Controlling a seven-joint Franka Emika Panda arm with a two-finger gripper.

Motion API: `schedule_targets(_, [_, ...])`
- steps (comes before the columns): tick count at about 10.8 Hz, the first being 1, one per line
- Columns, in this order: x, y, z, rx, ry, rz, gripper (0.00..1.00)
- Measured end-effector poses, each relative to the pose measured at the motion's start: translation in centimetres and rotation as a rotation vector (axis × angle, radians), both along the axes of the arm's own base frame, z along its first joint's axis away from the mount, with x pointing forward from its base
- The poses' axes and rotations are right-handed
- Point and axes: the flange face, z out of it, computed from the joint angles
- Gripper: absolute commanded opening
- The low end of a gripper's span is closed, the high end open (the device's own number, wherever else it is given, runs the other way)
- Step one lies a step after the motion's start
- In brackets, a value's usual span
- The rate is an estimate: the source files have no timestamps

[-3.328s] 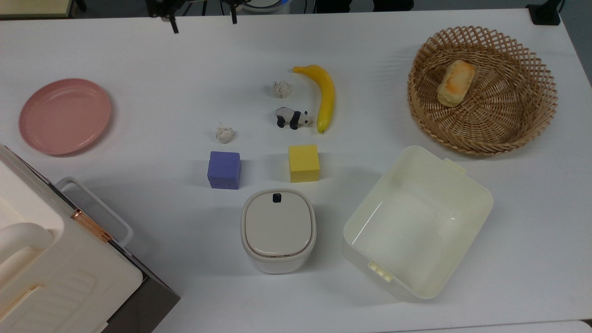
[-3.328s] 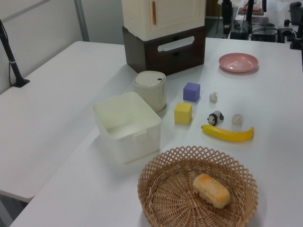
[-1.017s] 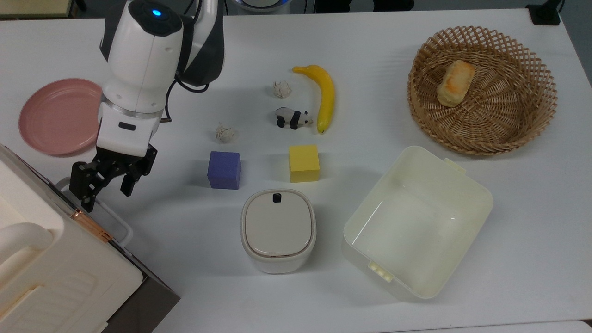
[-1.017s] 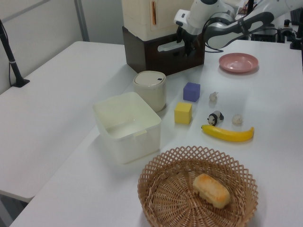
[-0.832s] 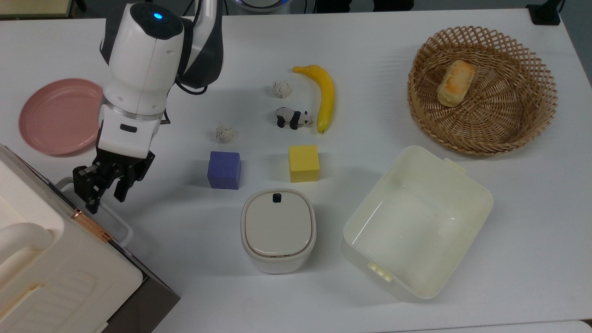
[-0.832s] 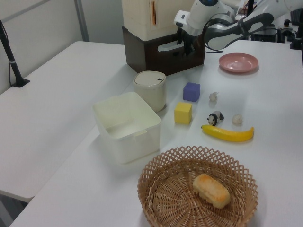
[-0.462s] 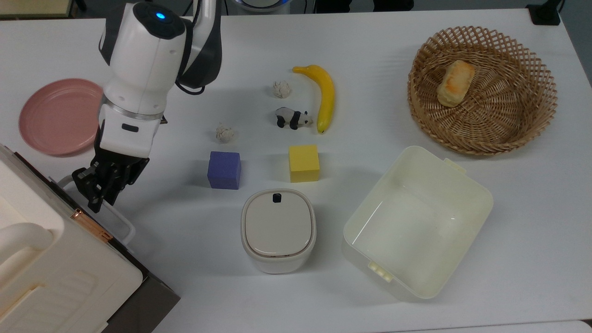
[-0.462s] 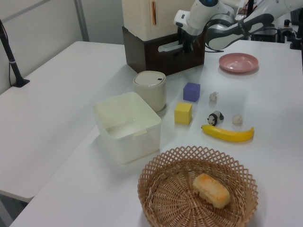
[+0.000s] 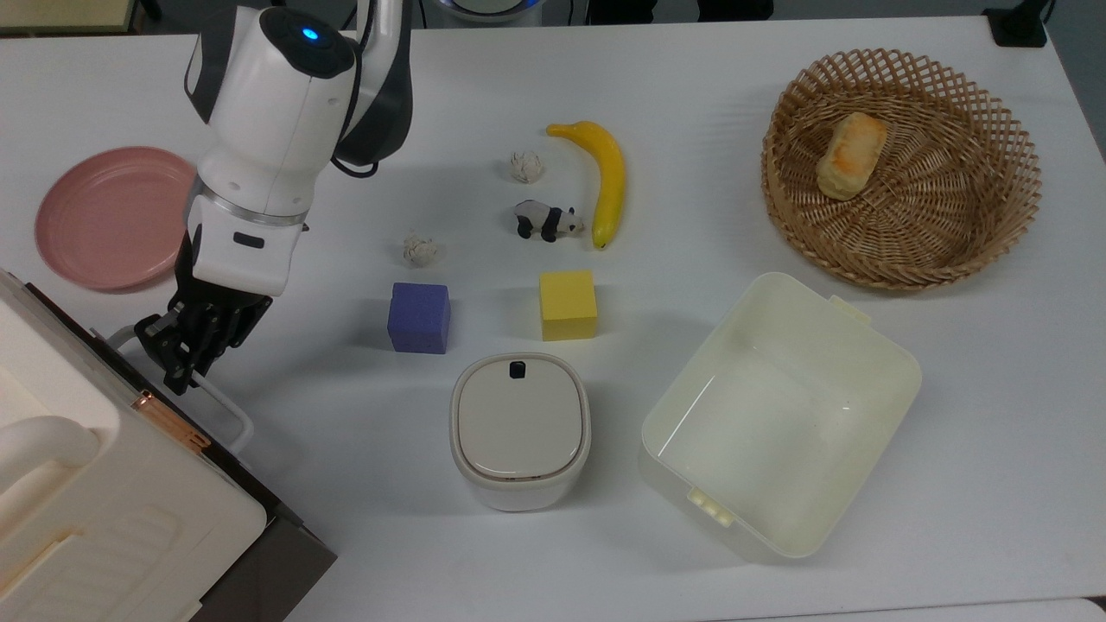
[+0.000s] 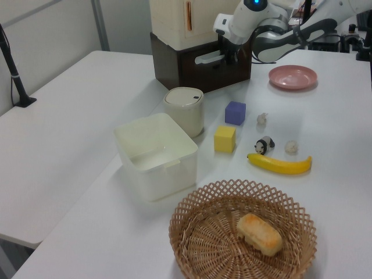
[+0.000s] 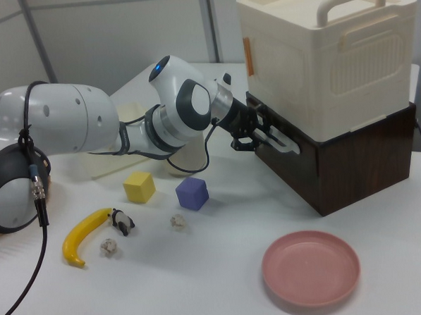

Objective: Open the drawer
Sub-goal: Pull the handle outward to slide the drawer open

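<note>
Claw (image 9: 186,350) clenched on the white loop handle (image 9: 226,408) of the brown drawer (image 11: 338,166) at the table's (image 9: 691,104) corner, set to pull it open.

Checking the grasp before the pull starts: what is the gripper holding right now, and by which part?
The gripper is shut on the drawer, holding it by the white loop handle, at the end of the handle nearer the pink plate.

Banana (image 9: 605,177) — basket (image 9: 994,233) — pink plate (image 9: 104,220)
</note>
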Motion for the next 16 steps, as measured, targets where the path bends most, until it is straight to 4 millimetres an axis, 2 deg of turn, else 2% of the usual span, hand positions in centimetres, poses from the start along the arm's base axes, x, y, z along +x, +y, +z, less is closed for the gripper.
schedule_targets(3, [-0.1, 0.1, 0.0, 0.001, 0.0, -0.002, 0.09])
schedule_targets(5, [-0.8, 0.6, 0.0, 0.007, 0.002, -0.005, 0.09])
schedule_targets(12, [-6.3, 4.4, 0.2, 0.044, 0.05, -0.002, 0.09])
schedule_targets(13, [-6.8, 4.8, 0.2, 0.046, 0.056, 0.0, 0.12])
schedule_targets(14, [-7.2, 5.0, 0.1, 0.047, 0.059, 0.001, 0.29])
schedule_targets(15, [-7.3, 5.1, 0.1, 0.049, 0.059, -0.002, 0.7])
schedule_targets(16, [-7.3, 5.1, 0.1, 0.055, 0.053, -0.011, 0.9])
